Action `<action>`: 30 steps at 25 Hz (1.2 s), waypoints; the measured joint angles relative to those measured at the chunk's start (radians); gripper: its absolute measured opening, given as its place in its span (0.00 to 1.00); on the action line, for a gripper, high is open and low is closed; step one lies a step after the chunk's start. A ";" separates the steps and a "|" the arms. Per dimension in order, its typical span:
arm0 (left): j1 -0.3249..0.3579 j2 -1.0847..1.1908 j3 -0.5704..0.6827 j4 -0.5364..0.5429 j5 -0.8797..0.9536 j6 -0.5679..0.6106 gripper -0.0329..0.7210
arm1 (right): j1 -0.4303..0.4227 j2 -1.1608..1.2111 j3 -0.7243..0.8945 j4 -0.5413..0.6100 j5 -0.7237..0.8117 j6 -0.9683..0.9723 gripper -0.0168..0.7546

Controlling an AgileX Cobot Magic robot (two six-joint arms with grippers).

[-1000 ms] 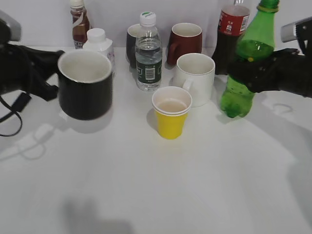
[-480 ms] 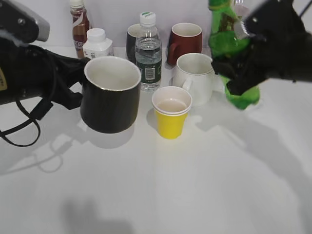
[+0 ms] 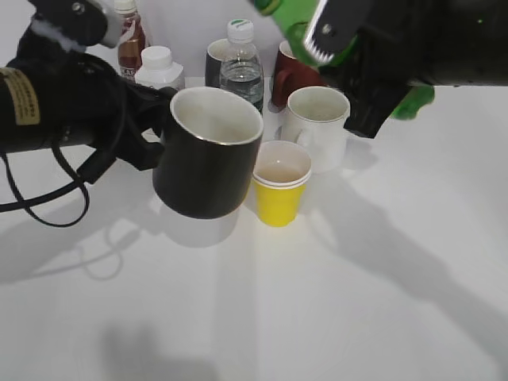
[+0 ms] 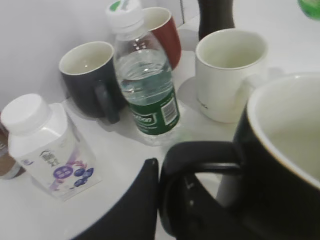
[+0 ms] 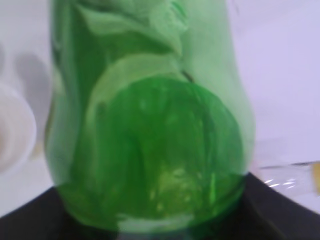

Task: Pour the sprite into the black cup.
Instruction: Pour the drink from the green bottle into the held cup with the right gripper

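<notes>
My left gripper (image 3: 155,127) is shut on the handle of the black cup (image 3: 208,155), a glossy black mug with a white inside, and holds it lifted and tilted left of the yellow cup. In the left wrist view the handle (image 4: 200,160) sits in the jaws (image 4: 160,195). My right gripper (image 3: 373,87) is shut on the sprite (image 3: 290,20), a green bottle tilted with its neck toward the upper left and its base (image 3: 413,99) to the right. The bottle body fills the right wrist view (image 5: 150,125).
A yellow paper cup (image 3: 279,186) stands beside the black cup. A white mug (image 3: 317,127), a water bottle (image 3: 240,67), a dark mug (image 4: 90,75), a dark red mug (image 3: 286,71), a white milk bottle (image 3: 159,67) and a brown bottle (image 3: 131,36) stand behind.
My left gripper carried the black cup to the right and up, toward the yellow cup. My right gripper lifted the sprite, moved it left and tilted its neck over to the left.
</notes>
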 joint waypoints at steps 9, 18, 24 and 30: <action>-0.051 -0.017 -0.023 -0.039 0.061 0.000 0.12 | 0.091 0.000 -0.009 -0.252 0.158 -0.023 0.56; -0.056 -0.050 -0.025 -0.044 0.077 0.000 0.12 | 0.095 0.000 -0.009 -0.468 0.159 -0.025 0.56; -0.056 -0.050 -0.025 -0.045 0.077 0.000 0.12 | 0.095 0.000 -0.009 -0.573 0.147 -0.026 0.56; -0.071 -0.050 -0.025 -0.045 0.080 0.000 0.12 | 0.095 0.000 -0.009 -0.614 0.148 -0.026 0.56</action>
